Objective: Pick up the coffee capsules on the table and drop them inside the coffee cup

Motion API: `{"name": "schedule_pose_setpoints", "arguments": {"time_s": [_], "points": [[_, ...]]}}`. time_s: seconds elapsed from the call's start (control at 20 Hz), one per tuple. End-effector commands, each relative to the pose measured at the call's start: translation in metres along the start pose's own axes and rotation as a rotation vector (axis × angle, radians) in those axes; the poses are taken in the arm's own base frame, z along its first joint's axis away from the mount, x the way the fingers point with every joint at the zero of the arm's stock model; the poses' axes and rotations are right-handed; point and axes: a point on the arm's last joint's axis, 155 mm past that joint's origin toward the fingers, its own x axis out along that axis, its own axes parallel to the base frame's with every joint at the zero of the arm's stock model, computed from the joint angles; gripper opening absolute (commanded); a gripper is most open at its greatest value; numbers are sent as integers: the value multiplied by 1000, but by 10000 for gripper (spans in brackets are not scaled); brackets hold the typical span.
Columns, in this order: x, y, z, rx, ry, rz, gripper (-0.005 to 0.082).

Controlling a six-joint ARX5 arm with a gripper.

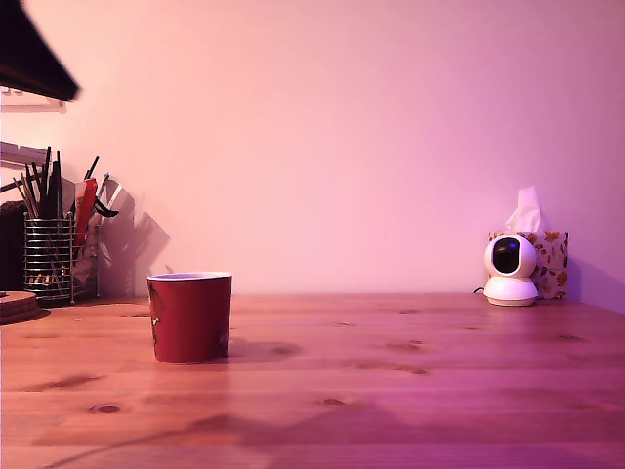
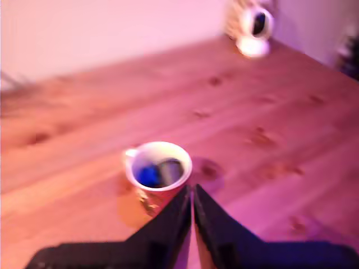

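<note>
- In the exterior view we see the dark red tapered paper cup (image 1: 189, 318) with its pale rim standing upright on the wooden worktop (image 1: 410, 391).
- Behind the cup, toward the exterior view's left, stands a wire mesh utensil holder (image 1: 49, 259) full of dark utensils.
- Well apart from the cup, toward the exterior view's right and near the wall, sits a round white camera (image 1: 511, 269). A flower-patterned tissue box (image 1: 554, 256) is just behind it.
- In the blurred wrist view we look down into the cup. A blue capsule (image 2: 148, 175) and a dark grey-black capsule (image 2: 171, 169) lie side by side at the bottom.
- The black end effector (image 2: 192, 191) hangs well above the cup and clear of it. Its two fingers are pressed together, with only a thin slit between them and nothing gripped.
</note>
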Motion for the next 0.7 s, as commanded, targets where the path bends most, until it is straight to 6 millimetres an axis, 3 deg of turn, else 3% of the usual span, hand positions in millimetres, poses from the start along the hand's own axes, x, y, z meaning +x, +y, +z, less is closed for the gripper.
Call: {"name": "schedule_pose_setpoints", "arguments": {"time_s": [0.0, 0.2, 0.65], "points": [[-3, 4, -12, -16, -13, 26, -19], [-17, 11, -15, -20, -69, 59, -19], [-43, 8, 8, 1, -194, 62, -19]]}}
